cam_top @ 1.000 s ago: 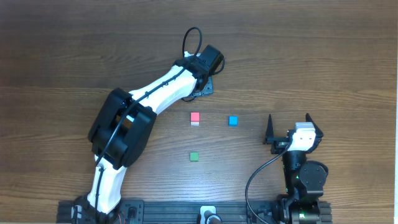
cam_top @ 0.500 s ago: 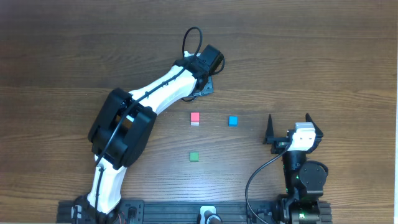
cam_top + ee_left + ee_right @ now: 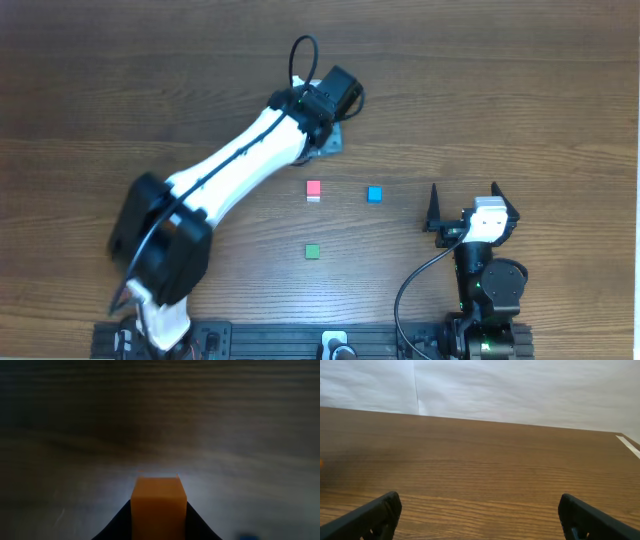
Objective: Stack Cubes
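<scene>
Left gripper point(image 3: 159, 510) clamps an orange cube point(image 3: 158, 494). Right gripper point(image 3: 466, 203) has its fingers apart. Pink cube point(image 3: 314, 188), blue cube point(image 3: 374, 194) and green cube point(image 3: 312, 252) lie apart.

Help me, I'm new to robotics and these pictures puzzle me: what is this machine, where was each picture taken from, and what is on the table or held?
The machine is two robot arms, the left arm and the right arm, at a wooden table. One picture looks down from above. The other two come from a camera on each arm's wrist. The left end effector is shut on an orange cube. The right end effector is open and holds nothing. On the table lie a pink cube, a blue cube and a green cube, apart from each other. The pink one shows white beneath, perhaps another cube.
</scene>
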